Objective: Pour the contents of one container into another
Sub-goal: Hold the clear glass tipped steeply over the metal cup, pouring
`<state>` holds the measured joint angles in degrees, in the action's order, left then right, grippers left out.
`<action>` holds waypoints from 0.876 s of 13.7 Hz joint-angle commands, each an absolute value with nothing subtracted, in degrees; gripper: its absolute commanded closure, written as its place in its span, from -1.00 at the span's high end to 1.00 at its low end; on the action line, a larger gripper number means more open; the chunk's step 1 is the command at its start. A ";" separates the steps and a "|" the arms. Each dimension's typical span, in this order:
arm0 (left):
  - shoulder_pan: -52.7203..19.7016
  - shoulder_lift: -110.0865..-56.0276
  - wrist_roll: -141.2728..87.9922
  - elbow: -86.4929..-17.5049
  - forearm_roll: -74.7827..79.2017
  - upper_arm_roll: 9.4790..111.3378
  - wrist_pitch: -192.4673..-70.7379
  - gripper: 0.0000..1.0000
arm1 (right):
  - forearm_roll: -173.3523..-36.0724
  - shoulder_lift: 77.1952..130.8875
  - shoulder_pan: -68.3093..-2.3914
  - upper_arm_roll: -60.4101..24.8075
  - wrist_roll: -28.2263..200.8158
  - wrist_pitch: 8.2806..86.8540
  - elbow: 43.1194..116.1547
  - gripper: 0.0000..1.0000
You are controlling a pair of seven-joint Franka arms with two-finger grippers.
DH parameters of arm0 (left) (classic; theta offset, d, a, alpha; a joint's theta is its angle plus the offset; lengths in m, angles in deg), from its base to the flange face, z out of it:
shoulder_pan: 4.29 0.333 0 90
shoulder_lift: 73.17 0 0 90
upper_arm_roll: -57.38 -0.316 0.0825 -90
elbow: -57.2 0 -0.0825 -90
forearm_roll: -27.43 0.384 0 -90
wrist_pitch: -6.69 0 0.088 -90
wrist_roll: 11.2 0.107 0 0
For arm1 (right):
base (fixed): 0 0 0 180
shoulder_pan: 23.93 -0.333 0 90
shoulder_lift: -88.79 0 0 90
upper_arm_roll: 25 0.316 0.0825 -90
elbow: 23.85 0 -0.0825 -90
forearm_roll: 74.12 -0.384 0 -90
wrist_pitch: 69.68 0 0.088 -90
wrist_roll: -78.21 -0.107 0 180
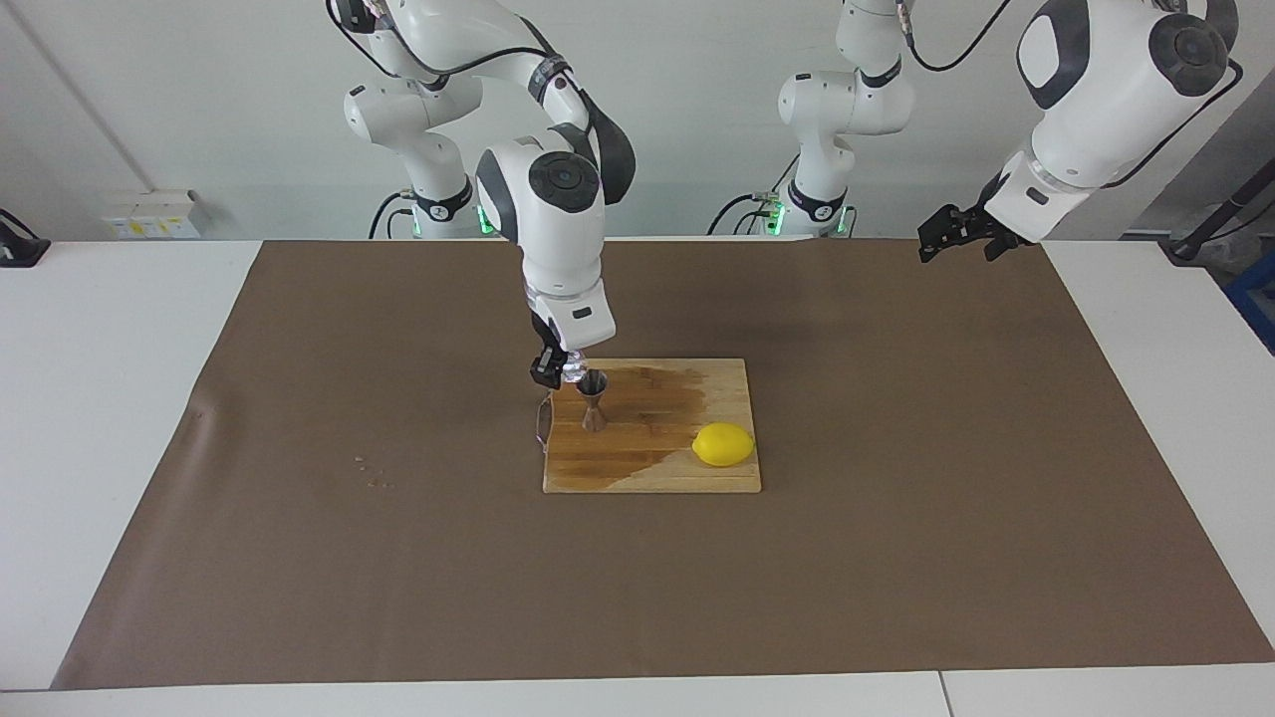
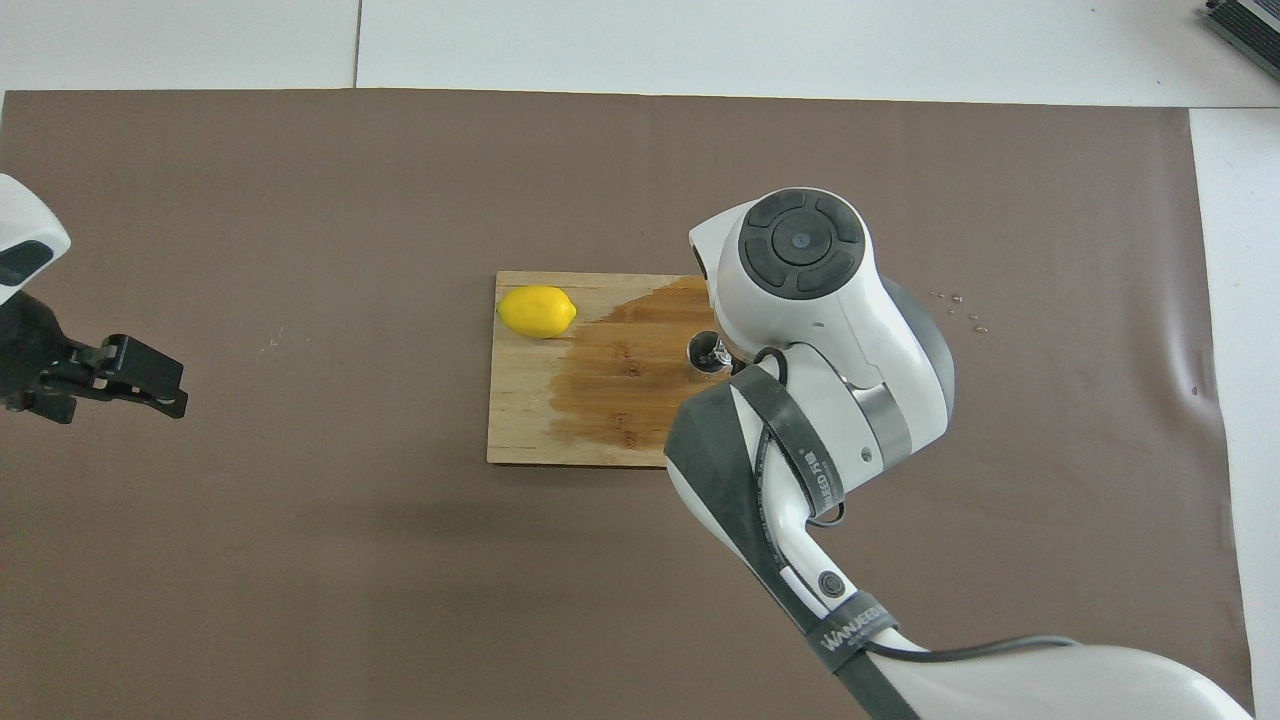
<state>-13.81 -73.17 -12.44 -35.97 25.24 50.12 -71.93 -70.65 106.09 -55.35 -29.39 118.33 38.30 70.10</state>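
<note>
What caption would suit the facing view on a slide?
Right end effector tips a glass cup at a steel jigger on a cutting board.

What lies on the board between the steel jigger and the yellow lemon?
Only wet, darkened wood of the cutting board lies between the hourglass-shaped steel jigger and the yellow lemon; both views show it.

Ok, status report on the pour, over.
Right gripper shut on glass cup, tipped at jigger rim. Left gripper open, waiting. Lemon clear of pour.

A matt brown paper-like sheet (image 1: 896, 518) is spread under a wooden board (image 1: 652, 468), partly darkened by wetness. The steel jigger (image 1: 594, 398) is shiny; the lemon (image 1: 723, 444) is smooth.
</note>
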 commanded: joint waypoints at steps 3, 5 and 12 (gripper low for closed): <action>-14.58 -71.41 -13.22 -37.81 26.03 49.65 -71.79 1.00 | -68.67 107.77 -55.65 -29.31 116.97 36.84 67.38 -0.90; -14.58 -71.41 -13.31 -37.81 25.94 49.65 -71.79 1.00 | -68.67 107.86 -55.65 -29.31 116.79 36.84 67.12 -0.95; -14.58 -71.41 -13.22 -37.81 26.03 49.65 -71.79 1.00 | -66.66 108.21 -56.80 -29.31 116.88 35.88 67.12 -0.98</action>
<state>-13.81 -73.16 -12.45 -35.97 25.24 50.12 -71.93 -68.39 107.10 -56.55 -29.38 118.18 37.56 69.01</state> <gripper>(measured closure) 0.000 0.515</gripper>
